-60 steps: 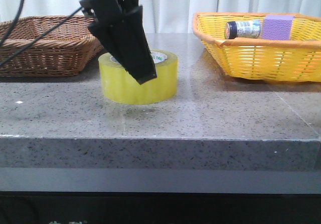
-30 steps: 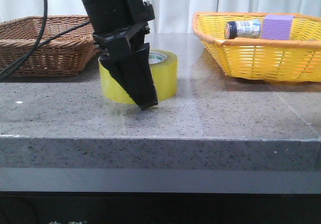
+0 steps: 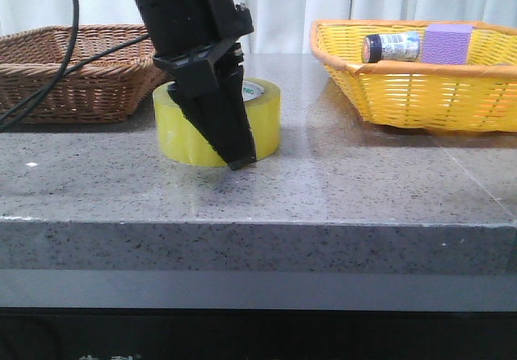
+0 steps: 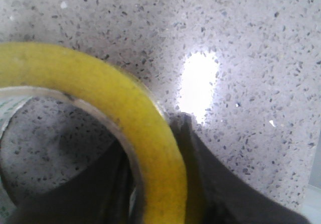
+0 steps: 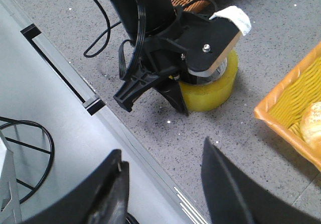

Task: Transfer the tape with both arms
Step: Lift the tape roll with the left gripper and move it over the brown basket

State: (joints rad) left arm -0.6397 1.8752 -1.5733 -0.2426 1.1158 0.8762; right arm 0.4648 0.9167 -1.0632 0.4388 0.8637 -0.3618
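My left fingers [image 3: 230, 146] straddle the near wall of the tape [image 3: 216, 126]: in the left wrist view one finger [image 4: 100, 194] sits inside the core and the other outside, with the yellow wall of the roll between them. They look pressed close against that wall, so I judge I have it gripped, though whether the squeeze is firm I cannot tell. The roll lies flat on the tabletop [image 3: 339, 190], its axis upright, between the two baskets and nearer the brown one.

My right fingers [image 5: 165, 184] hang part open and empty, well apart from the roll and off the near edge of the tabletop, looking down on it from the side. So the left arm is the one at the roll; the right would have to close in once the roll is lifted, probably taking the free far rim.

The brown basket [image 3: 65, 73] shows nothing inside from here. The yellow basket [image 3: 420, 85] holds a bottle [image 3: 392, 47] lying on its side and a purple block [image 3: 448, 43] just beside it.
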